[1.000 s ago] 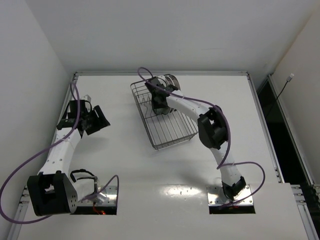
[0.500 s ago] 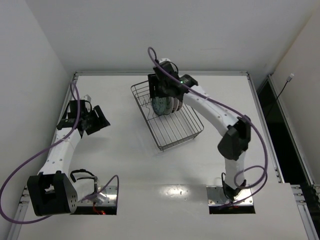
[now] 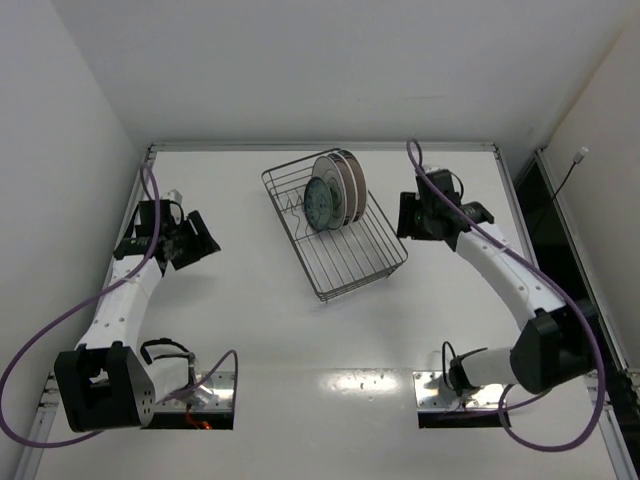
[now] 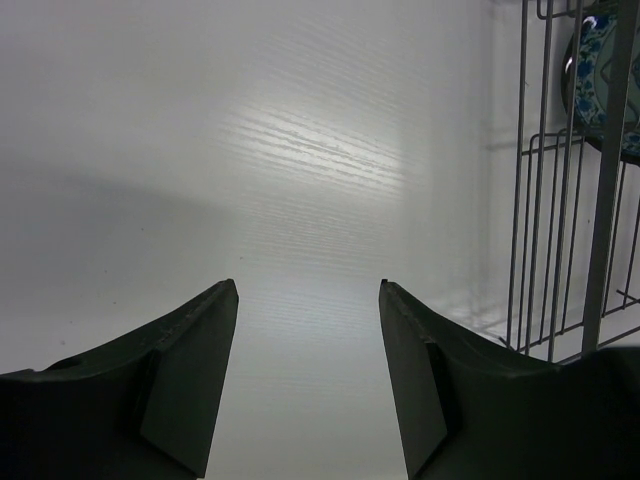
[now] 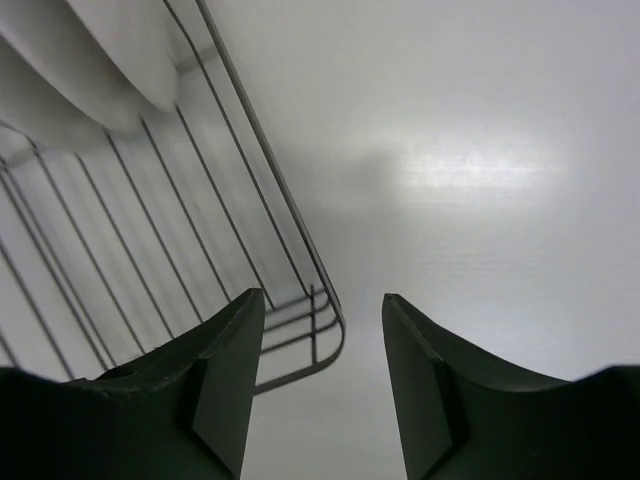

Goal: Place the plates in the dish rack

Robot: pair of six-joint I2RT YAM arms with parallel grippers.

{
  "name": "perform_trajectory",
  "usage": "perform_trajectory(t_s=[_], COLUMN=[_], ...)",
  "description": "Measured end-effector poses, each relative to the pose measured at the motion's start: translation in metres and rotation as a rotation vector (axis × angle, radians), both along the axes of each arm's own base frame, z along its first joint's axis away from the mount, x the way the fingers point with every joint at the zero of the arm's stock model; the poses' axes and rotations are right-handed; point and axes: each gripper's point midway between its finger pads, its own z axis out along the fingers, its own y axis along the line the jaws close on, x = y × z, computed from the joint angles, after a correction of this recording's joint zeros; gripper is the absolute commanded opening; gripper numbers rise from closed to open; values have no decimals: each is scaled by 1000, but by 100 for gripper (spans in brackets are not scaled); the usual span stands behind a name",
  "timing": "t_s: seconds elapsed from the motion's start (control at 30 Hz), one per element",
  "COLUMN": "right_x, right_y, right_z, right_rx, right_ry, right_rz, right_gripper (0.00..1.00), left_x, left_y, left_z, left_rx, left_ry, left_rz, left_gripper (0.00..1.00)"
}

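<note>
White tabletop point(image 3: 250, 330) carries everything we see. On it sits the dark wire dish rack point(image 3: 350, 255), and the plates point(image 3: 340, 185) stand on edge in its far end, the teal plate point(image 3: 322, 203) nearest its middle. Our left tool point(image 4: 308, 290) hangs spread and empty well left of the rack. Our right tool point(image 5: 323, 298), likewise spread and empty, hovers just right of it.
</note>
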Motion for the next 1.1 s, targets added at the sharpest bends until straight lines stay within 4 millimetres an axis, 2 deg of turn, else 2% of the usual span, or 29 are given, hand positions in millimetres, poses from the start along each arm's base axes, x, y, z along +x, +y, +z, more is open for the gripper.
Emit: perform_trajectory(t_s=[0.1,0.17,0.27,0.3,0.33,0.47,0.7,0.9,1.03,1.1], right_x=[-23,-34,-35,-35,-36,-37,-45,-78,-102,-113], right_y=[-3,2,11,12,13,15,26,46,66,73], right_z=[-58,-80,-97,-102,-106,-114,-112,-109,-108,-110], right_rx=[-3,6,34,34,39,72,130,191,284,326], right_ry=[140,202,232,237,244,255,263,316,337,355], right_rz=[46,81,128,139,144,137,87,59,43,36], right_gripper=[50,48,31,23,10,0,0,3,10,28], left_x=[0,0,0,-1,-1,-1,-1,-1,-1,-1], left_y=[0,0,0,-1,-2,-7,-6,-6,-6,-5], left_z=[0,0,-1,-1,-1,-1,-1,-1,-1,-1], left_rx=[0,1,13,18,22,34,45,48,49,51], left_ry=[0,1,4,6,6,4,4,4,4,4], left_rz=[0,1,2,1,-3,-15,-10,-7,-7,-5], left_gripper=[56,56,56,56,56,56,56,56,56,56])
